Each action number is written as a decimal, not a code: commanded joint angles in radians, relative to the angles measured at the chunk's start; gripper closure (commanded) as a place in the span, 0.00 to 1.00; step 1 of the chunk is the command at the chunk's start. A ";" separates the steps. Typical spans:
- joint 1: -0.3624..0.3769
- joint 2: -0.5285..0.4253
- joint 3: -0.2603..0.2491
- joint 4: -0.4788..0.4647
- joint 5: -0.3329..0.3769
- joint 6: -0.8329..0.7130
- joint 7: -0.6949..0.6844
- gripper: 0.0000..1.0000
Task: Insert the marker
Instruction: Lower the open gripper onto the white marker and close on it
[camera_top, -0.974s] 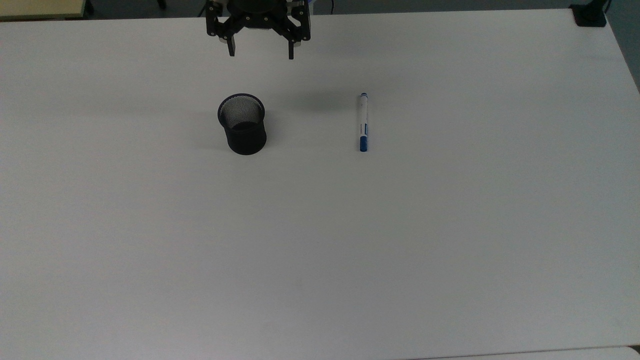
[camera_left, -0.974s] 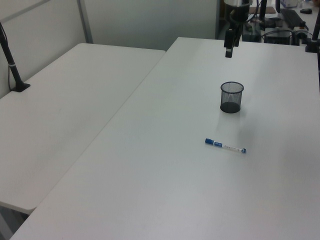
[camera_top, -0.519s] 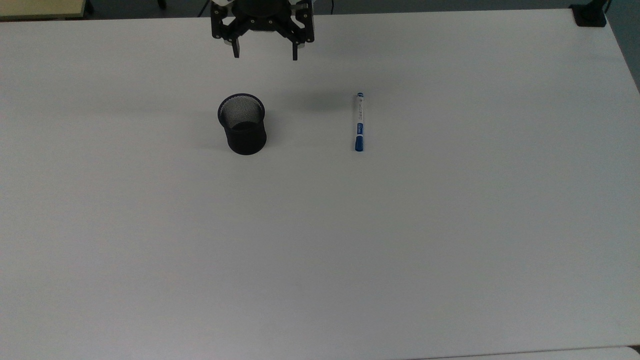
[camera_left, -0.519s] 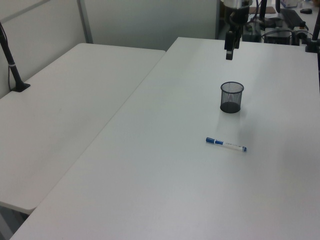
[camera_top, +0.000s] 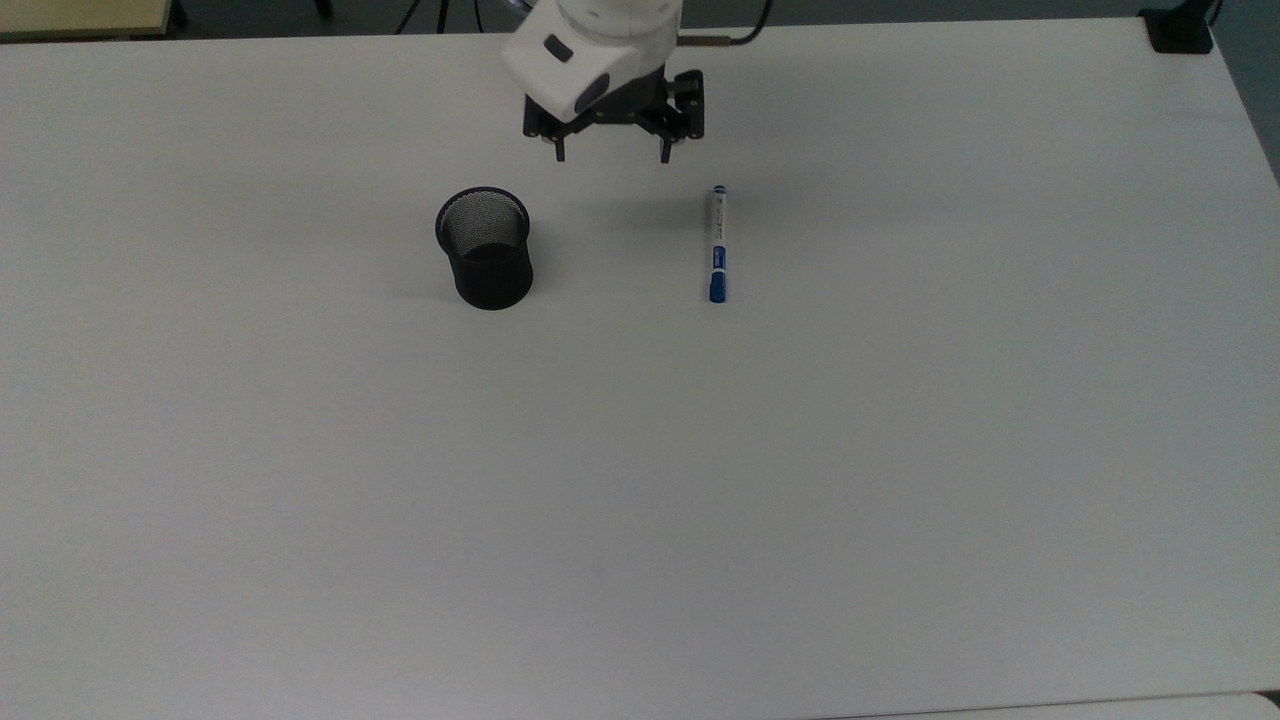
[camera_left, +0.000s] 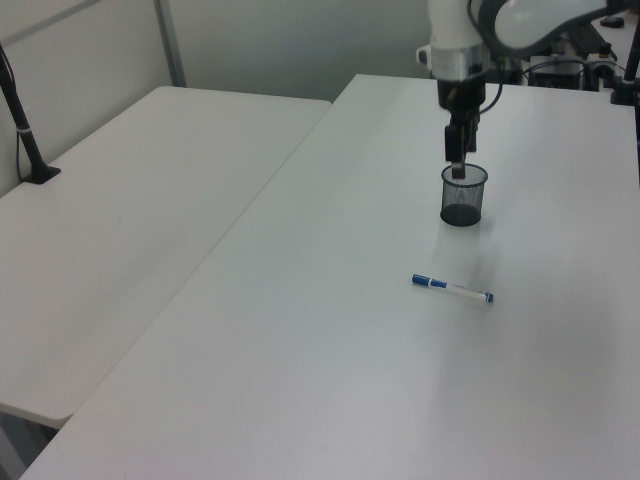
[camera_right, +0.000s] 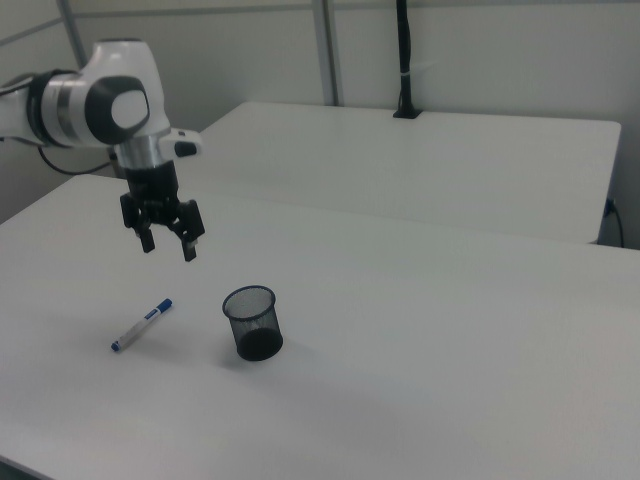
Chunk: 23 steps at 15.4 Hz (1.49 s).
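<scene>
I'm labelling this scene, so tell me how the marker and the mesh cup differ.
The marker lies flat on the table; the mesh cup stands upright, mouth open. The marker is slim, white and blue; the cup is wide and black. Both rest apart on the table, untouched by the open gripper above.

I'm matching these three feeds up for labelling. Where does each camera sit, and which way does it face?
Top view: overhead, looking down on the table; the gripper enters from the upper edge.
Left view: raised, at the table's marker side, looking across to the cup; the arm hangs nearer than the cup.
Right view: raised, opposite side, cup nearest; the arm stands at the right view's left.
All share marker, cup, gripper.
</scene>
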 joint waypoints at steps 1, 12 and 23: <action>0.053 0.052 -0.006 -0.036 0.014 0.084 0.090 0.01; 0.158 0.242 -0.006 -0.056 -0.047 0.288 0.302 0.25; 0.162 0.277 -0.006 -0.041 -0.064 0.341 0.320 1.00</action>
